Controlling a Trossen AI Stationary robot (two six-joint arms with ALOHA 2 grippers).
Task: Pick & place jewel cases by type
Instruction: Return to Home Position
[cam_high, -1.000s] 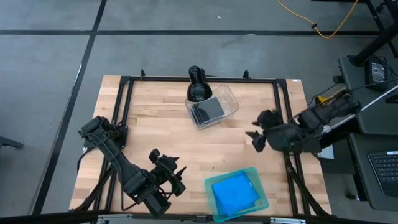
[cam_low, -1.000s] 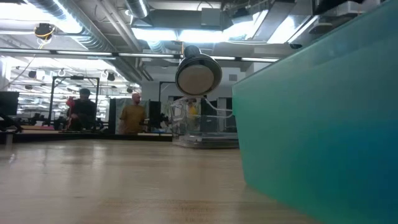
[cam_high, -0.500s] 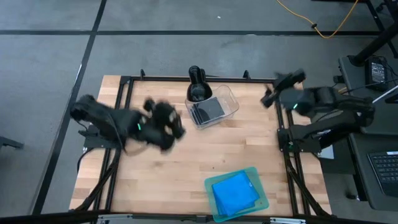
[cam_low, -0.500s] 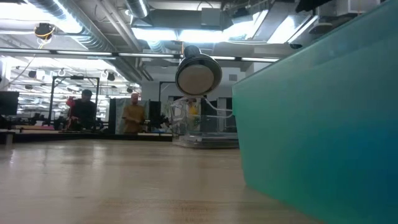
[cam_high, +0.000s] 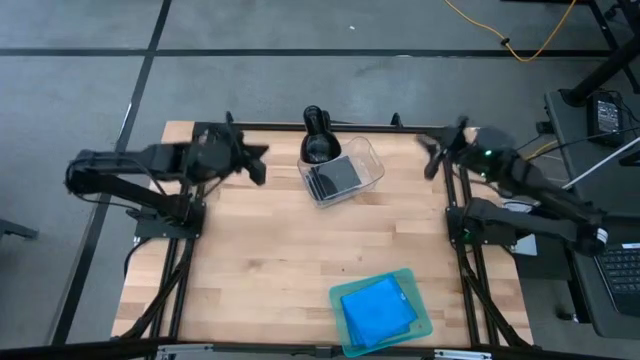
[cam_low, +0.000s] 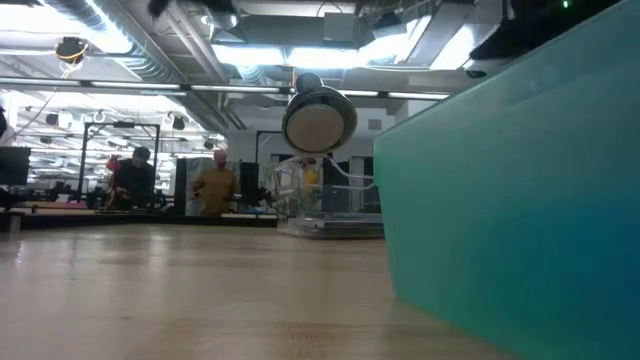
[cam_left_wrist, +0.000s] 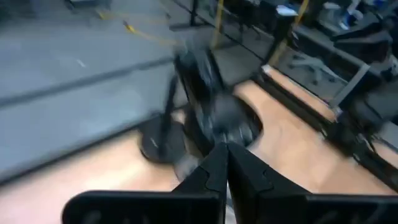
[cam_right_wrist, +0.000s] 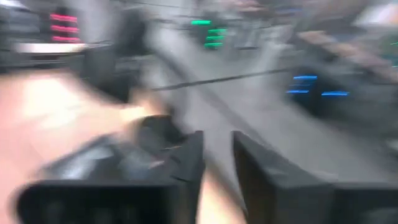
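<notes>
I see no case loose on the tabletop (cam_high: 260, 250), so I judge the sorting done and homing the step in hand. The next move calls only for folding both arms to rest, well clear of the bins.

My left arm lies along the far edge from the far left corner, and my right arm is at the far right corner. The teal tray (cam_high: 405, 277) at the near edge holds the bright blue jewel cases (cam_high: 378, 308), lying flat. The clear tub (cam_high: 372, 160) at mid far edge holds the black disc cases (cam_high: 333, 177). My left pincer (cam_high: 255, 163) is clenched on nothing. My right pincer (cam_high: 438, 148) is slightly parted and empty.
</notes>
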